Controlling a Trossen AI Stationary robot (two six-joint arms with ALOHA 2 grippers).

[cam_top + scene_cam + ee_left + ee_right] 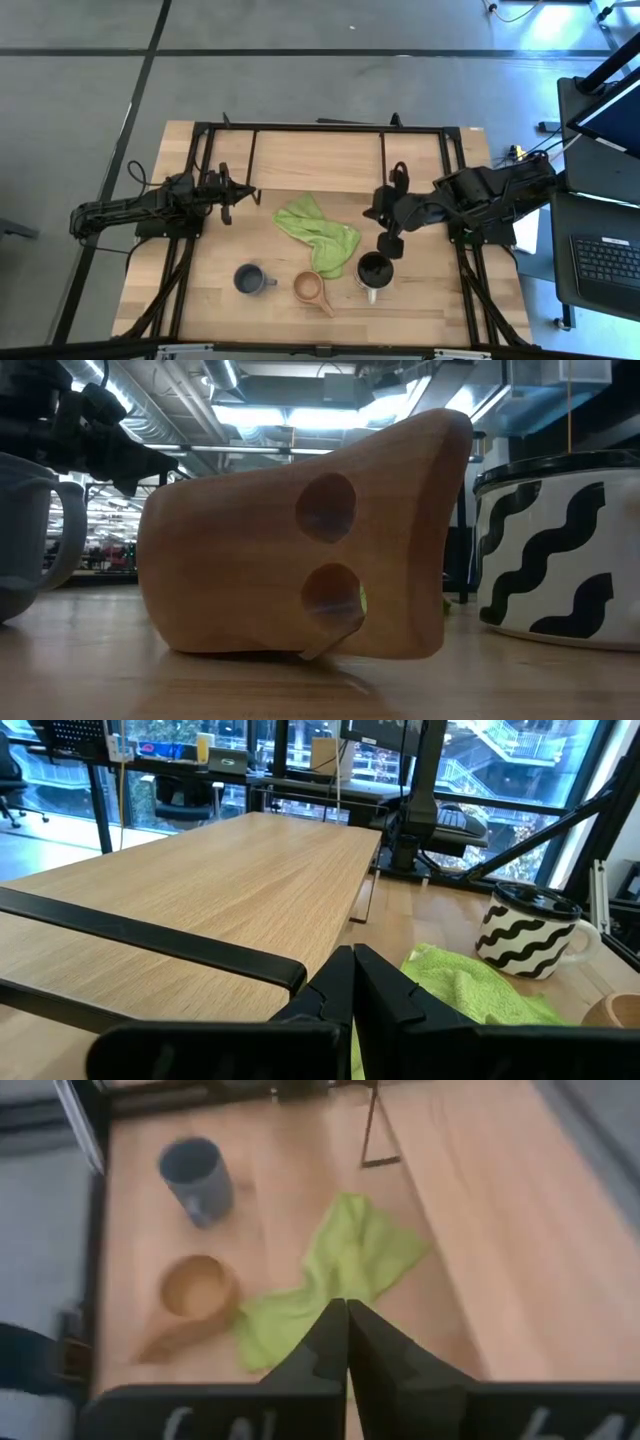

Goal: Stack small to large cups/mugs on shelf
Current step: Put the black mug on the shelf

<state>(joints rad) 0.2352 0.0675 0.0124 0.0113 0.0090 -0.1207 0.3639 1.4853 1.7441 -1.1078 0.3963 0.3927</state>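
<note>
Three cups stand upright on their bases on the tabletop near its front edge. They are a grey-blue mug [250, 279], a small tan wooden cup with a handle [310, 288], and a large white mug with black wavy stripes and a dark inside [373, 272]. The long light wooden shelf [320, 160] on black legs spans the far part of the table. My left gripper [245, 195] is shut and empty by the shelf's left end. My right gripper [385, 240] is shut and empty, raised just far of the large mug, beside the green cloth [318, 232].
The green cloth lies crumpled between the shelf and the cups. The black frame rails [190, 250] run along the table's left and right sides. The shelf's top [200, 890] is bare. A desk with a keyboard [605, 260] stands off the table's right.
</note>
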